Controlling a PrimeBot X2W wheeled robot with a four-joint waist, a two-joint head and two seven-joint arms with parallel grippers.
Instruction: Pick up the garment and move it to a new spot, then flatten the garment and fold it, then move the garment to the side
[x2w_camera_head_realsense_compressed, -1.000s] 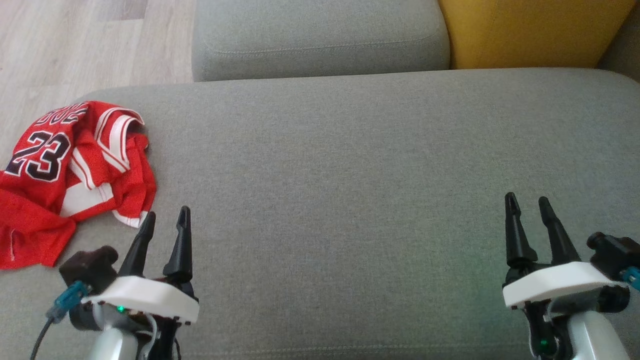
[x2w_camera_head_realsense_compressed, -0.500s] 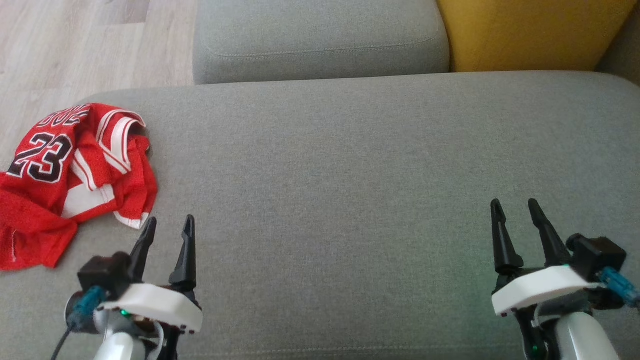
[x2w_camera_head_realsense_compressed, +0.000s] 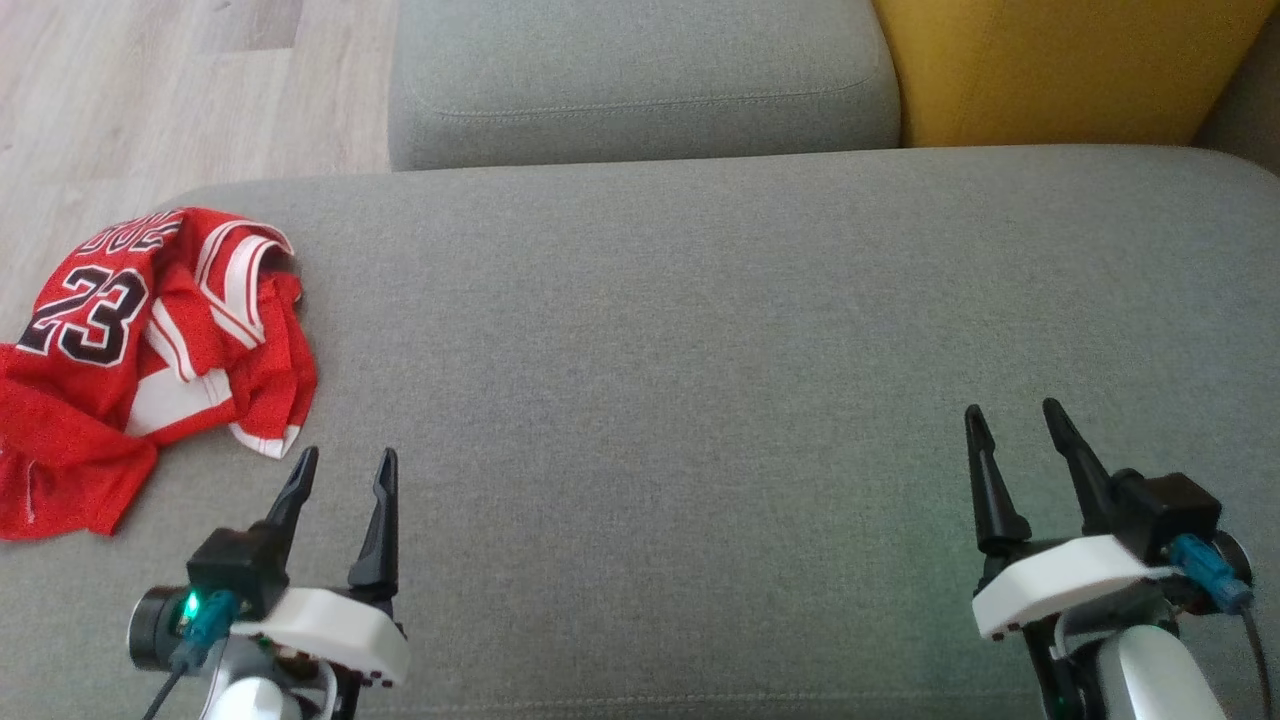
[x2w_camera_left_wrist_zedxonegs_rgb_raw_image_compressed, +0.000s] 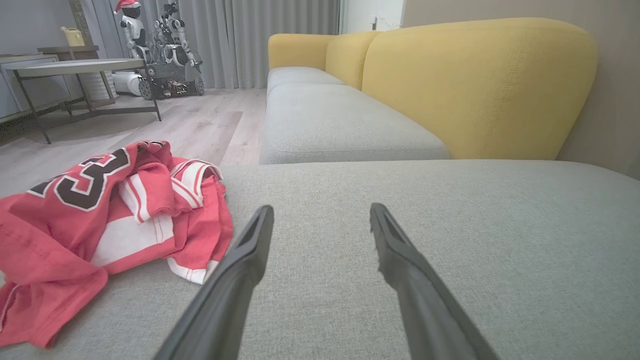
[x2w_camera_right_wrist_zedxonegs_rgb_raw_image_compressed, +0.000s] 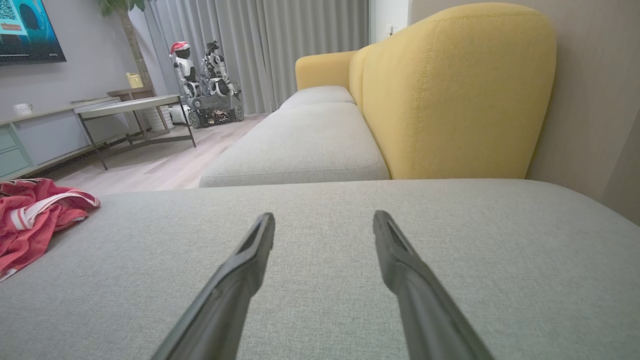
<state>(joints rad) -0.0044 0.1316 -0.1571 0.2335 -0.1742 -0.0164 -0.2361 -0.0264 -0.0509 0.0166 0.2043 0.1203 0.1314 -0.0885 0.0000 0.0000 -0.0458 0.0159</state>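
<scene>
Plainly, the red jersey (x2w_camera_head_realsense_compressed: 150, 350) is seen crumpled at the left edge of the grey sofa seat (x2w_camera_head_realsense_compressed: 700, 330). The left gripper (x2w_camera_head_realsense_compressed: 348, 455) is held just beside its nearest hem, jaws spread and empty. The right gripper (x2w_camera_head_realsense_compressed: 1011, 410) is seen well apart at the right, jaws likewise spread, nothing held.

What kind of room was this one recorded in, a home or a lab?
Most likely a home living room: a grey sofa with yellow backrests, a low table beside it, and a wall screen near long curtains.
</scene>
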